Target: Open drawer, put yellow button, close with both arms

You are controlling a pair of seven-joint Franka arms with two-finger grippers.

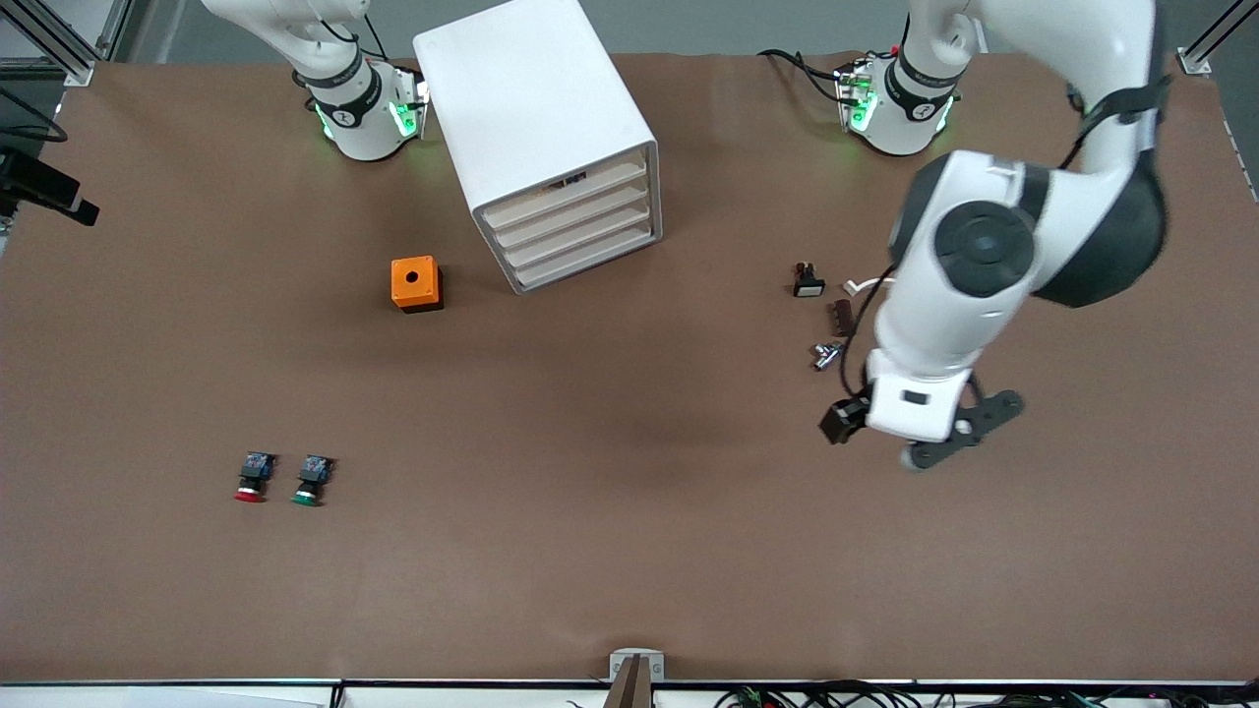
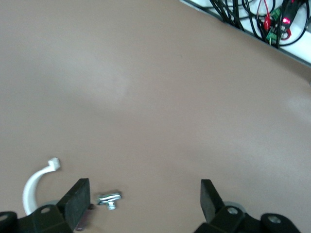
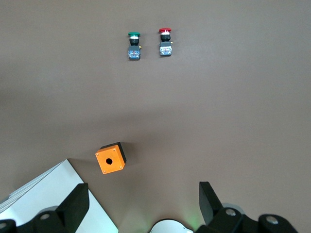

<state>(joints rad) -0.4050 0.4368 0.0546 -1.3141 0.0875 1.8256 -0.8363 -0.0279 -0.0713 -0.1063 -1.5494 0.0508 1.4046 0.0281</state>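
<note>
The white cabinet (image 1: 536, 108) stands between the two arm bases. Its uppermost drawer (image 1: 575, 193) sits flush with the three below it. The cabinet's corner also shows in the right wrist view (image 3: 51, 194). No yellow button shows in any view. My left gripper (image 1: 917, 438) hangs over the table toward the left arm's end, and in the left wrist view (image 2: 144, 201) it is open and empty over the table by the white clip and silver bolt. My right gripper (image 3: 142, 204) is at the left edge of the front view, open and empty high above the right arm's base.
A red-capped button (image 1: 252, 479) and a green-capped button (image 1: 311, 481) lie side by side near the front camera. An orange box (image 1: 416, 283) stands beside the cabinet. A black switch (image 1: 808, 281), brown piece (image 1: 842, 317), silver bolt (image 1: 826, 355) and white clip (image 2: 36, 182) lie by the left gripper.
</note>
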